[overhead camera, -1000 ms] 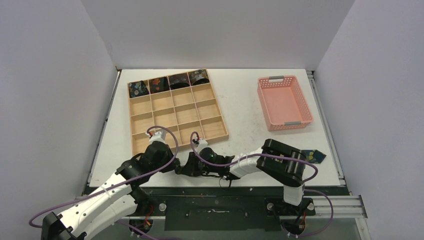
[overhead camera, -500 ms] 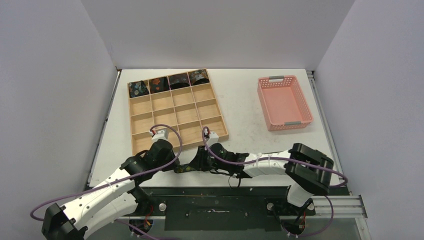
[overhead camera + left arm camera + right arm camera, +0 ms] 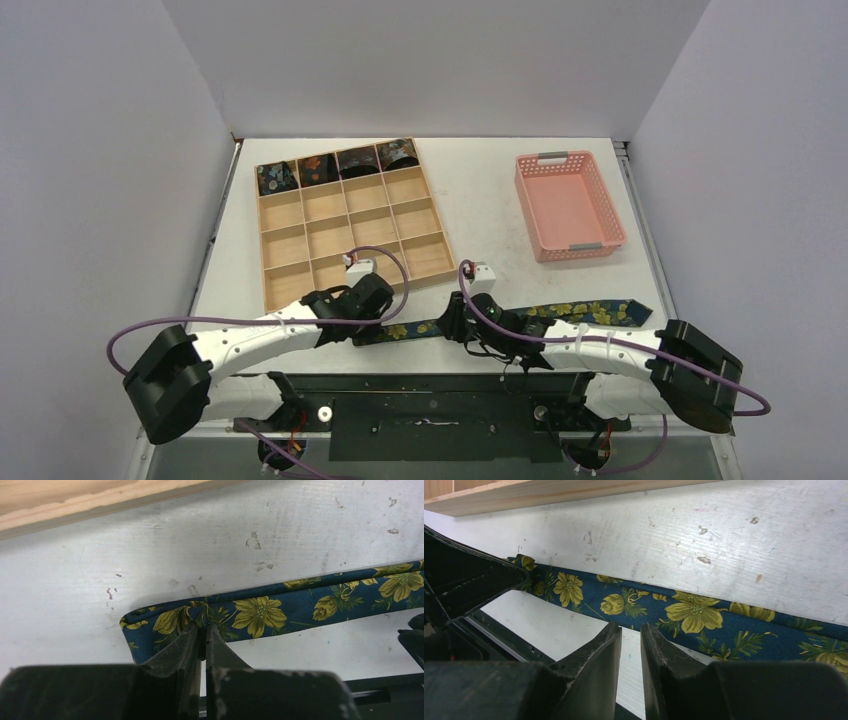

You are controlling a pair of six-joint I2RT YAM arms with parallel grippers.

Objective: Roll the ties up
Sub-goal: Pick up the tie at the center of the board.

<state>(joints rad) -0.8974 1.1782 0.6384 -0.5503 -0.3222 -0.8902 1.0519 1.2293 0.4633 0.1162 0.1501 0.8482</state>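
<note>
A navy tie [image 3: 590, 312] with yellow flowers lies stretched along the table's near edge. My left gripper [image 3: 368, 330] is shut on its folded left end; in the left wrist view the closed jaws [image 3: 204, 627] pinch the tie [image 3: 300, 602] at the fold. My right gripper [image 3: 453, 328] sits over the tie a little to the right. In the right wrist view its jaws [image 3: 630, 627] stand a narrow gap apart with nothing between them, tips at the near edge of the tie [image 3: 734, 625]. Several rolled ties [image 3: 318, 167] fill the wooden tray's far row.
The wooden compartment tray [image 3: 350, 225] lies just beyond both grippers; its near wall shows in the left wrist view [image 3: 75, 500] and the right wrist view [image 3: 524, 495]. A pink basket [image 3: 568, 205] stands at the right. The table's near edge and black rail run just in front of the tie.
The right gripper has slid right along the tie and its arm has swung out to the right. The tie now lies drawn out straight. The left gripper has shifted right, still holding the end.
</note>
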